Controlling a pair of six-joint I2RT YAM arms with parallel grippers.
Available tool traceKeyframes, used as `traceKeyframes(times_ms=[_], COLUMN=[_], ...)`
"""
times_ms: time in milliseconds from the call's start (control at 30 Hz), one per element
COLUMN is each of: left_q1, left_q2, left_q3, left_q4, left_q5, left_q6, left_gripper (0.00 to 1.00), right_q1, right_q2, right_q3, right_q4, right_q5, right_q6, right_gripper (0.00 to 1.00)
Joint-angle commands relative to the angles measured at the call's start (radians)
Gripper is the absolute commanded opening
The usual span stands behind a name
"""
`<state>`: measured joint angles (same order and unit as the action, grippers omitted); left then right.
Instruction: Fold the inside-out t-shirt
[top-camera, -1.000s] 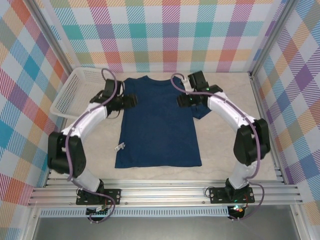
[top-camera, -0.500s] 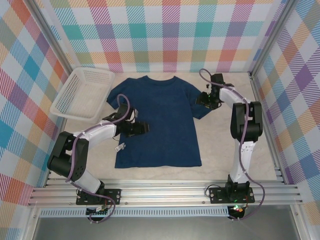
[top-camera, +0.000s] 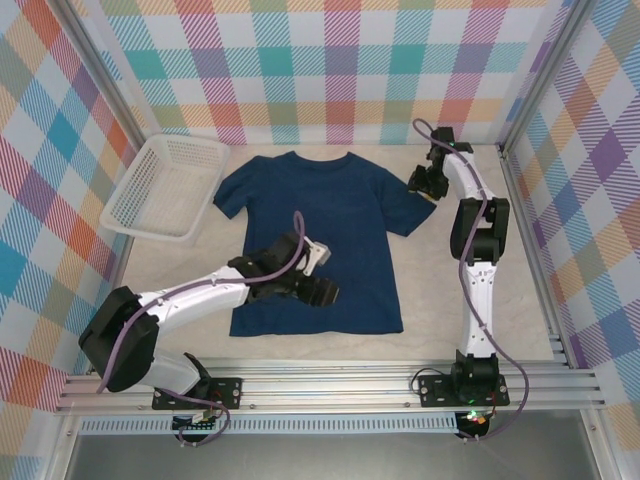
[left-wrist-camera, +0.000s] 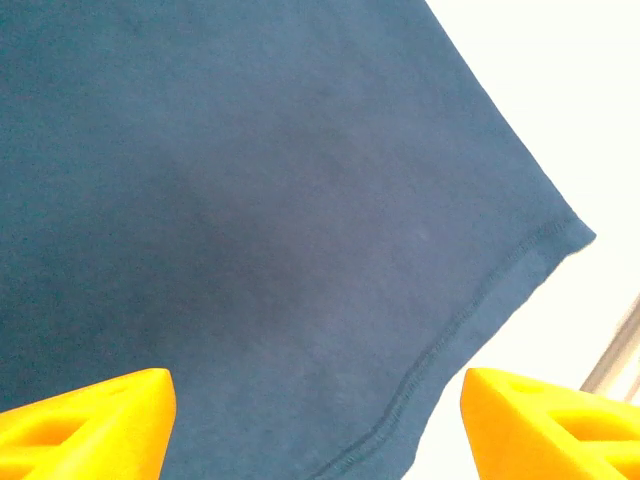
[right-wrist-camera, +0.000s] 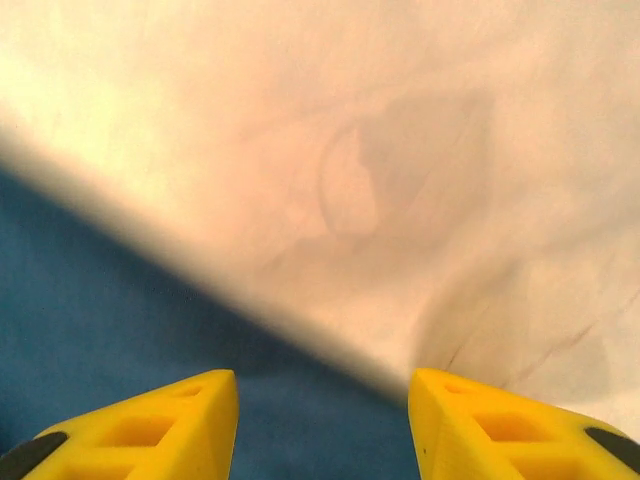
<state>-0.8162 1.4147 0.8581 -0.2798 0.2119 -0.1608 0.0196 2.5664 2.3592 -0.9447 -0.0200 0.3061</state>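
The navy blue t-shirt (top-camera: 320, 230) lies flat on the table, collar toward the back wall, both sleeves spread. My left gripper (top-camera: 322, 291) hovers over the shirt's lower middle, near the bottom hem. In the left wrist view its yellow fingers (left-wrist-camera: 85, 420) stand wide apart over the shirt (left-wrist-camera: 250, 200), with the stitched hem between them. My right gripper (top-camera: 424, 184) is at the right sleeve's outer edge. In the right wrist view its yellow fingertips (right-wrist-camera: 140, 430) are apart above the sleeve cloth (right-wrist-camera: 120, 310), nothing held.
A white basket (top-camera: 165, 188) stands at the back left, beside the left sleeve. A small white tag (top-camera: 240, 294) lies on the table at the shirt's left side. The aluminium frame rail (top-camera: 330, 380) runs along the near edge. Checked walls close in the sides and back.
The left gripper has swung from the left sleeve down across the shirt to its lower middle. The right gripper has moved from the shirt's chest out to the right sleeve edge. Both sleeves now lie spread.
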Motion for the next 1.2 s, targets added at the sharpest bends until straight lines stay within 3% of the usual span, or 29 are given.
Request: traceKeyframes(times_ms=[0,167,400,667,867,1033,1167], left_q1=[-0.059,-0.162,-0.275,-0.297,-0.298,-0.296,-0.293], left_q2=[0.021,0.092,0.136,0.227,0.237,0.223,0.207], left_q3=[0.033,0.077,0.086,0.108,0.115,0.119,0.121], left_q4=[-0.091,-0.194,-0.231,-0.248,-0.255,-0.266,-0.265], left_q5=[-0.024,-0.07,-0.24,-0.292,-0.309,-0.345,-0.315], left_q6=[0.12,0.192,0.229,0.255,0.248,0.248,0.248], left_gripper=[0.75,0.74,0.76,0.76,0.62,0.43,0.34], right_q1=[-0.008,-0.009,0.012,0.012,0.011,0.011,0.012], right_q2=[0.078,0.035,-0.319,-0.465,-0.495,-0.505,-0.508], right_q3=[0.188,0.254,-0.26,-0.452,-0.484,-0.499,-0.518], right_q4=[-0.155,-0.17,0.116,0.189,0.196,0.201,0.206], right_q5=[0.061,0.087,-0.032,-0.087,-0.102,-0.11,-0.11], right_q6=[-0.014,-0.048,-0.058,-0.053,-0.055,-0.056,-0.059], right_gripper=[0.48,0.48,0.5,0.51,0.51,0.51,0.51])
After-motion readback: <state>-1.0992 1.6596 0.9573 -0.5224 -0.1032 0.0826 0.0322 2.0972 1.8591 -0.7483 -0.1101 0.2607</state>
